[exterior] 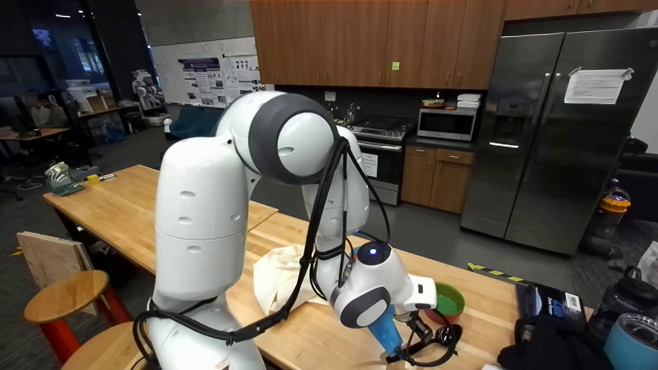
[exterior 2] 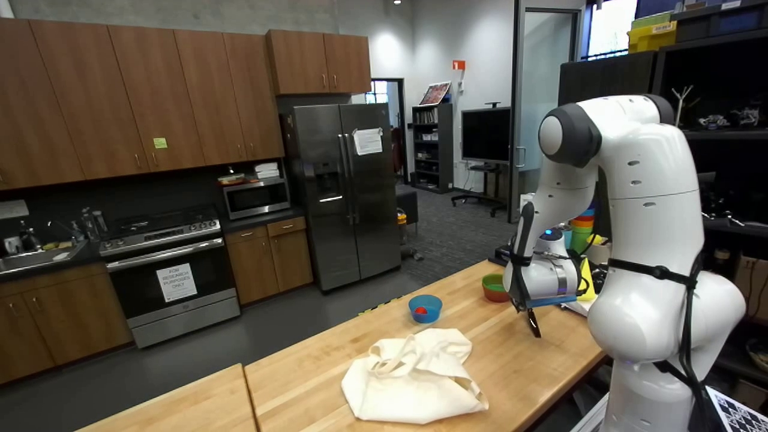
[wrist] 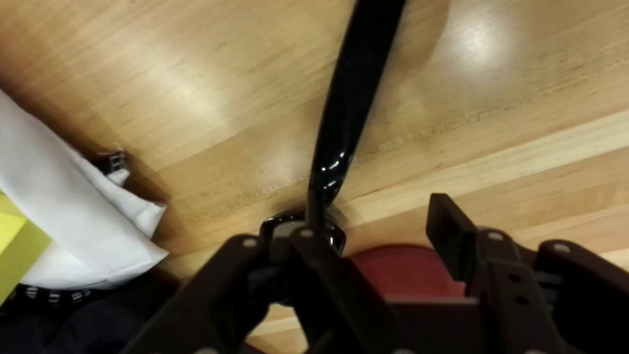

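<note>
"Two bowls on the wooden table [exterior 2: 510, 375]; what else is to be tagged? Left to right in an exterior view, quickly."

"Leftmost, near side: a rumpled cream cloth [exterior 2: 414, 378] is laid there. Just beyond it, slightly right, a blue bowl [exterior 2: 429, 318] is placed, with a small red item [exterior 2: 421, 310] held inside."

"Next?"

"Further right, a green-and-red bowl [exterior 2: 494, 296]. It is placed just beyond the gripper [wrist: 378, 206], as confirmed in both exterior views."

"And the jaws, how are they set?"

"Parted. In the wrist view, wood and part of that bowl's red side can be seen between the fingers."

"Nearest thing to them?"

"A black utensil [wrist: 344, 113], at the table's right part, nearer than the green-and-red bowl. In the wrist view its shiny head is partly covered by the finger on the left, and its long handle is pointed away from that bowl. The finger on the right is set apart from the utensil."

"Contact with the finger on the left?"

"Cannot be told; neck and fingertip are overlapped from this angle. Whether the handle is rested flat on the wood can't be told either."

"Right end, last?"

"A yellow item [exterior 2: 588, 279] is seen beside the white arm [exterior 2: 654, 198], with a coloured stack [exterior 2: 581, 239] farther off."
</note>
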You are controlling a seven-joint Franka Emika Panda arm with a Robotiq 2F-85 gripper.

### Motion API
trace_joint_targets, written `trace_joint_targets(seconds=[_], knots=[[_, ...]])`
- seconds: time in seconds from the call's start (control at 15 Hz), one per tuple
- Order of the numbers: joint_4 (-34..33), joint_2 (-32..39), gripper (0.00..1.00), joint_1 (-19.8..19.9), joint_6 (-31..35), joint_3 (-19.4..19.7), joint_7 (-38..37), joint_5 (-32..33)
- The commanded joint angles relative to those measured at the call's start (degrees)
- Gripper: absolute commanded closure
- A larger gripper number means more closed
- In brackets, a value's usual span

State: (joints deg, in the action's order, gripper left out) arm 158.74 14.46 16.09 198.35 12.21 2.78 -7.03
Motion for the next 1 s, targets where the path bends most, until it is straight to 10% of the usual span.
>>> trace_joint_targets(seconds=[0.0, 0.8, 0.87, 0.93], knots=[[0.58, -0.40, 0.11, 0.89, -0.03, -1.76, -0.82, 0.48], [0.23, 5.68, 0.00, 5.75, -0.41, -3.63, -5.45, -0.34], [0.22, 5.91, 0.25, 7.03, -0.41, -3.84, -5.40, 0.32], [0.20, 5.97, 0.27, 8.01, -0.41, -3.99, -5.30, 0.80]])
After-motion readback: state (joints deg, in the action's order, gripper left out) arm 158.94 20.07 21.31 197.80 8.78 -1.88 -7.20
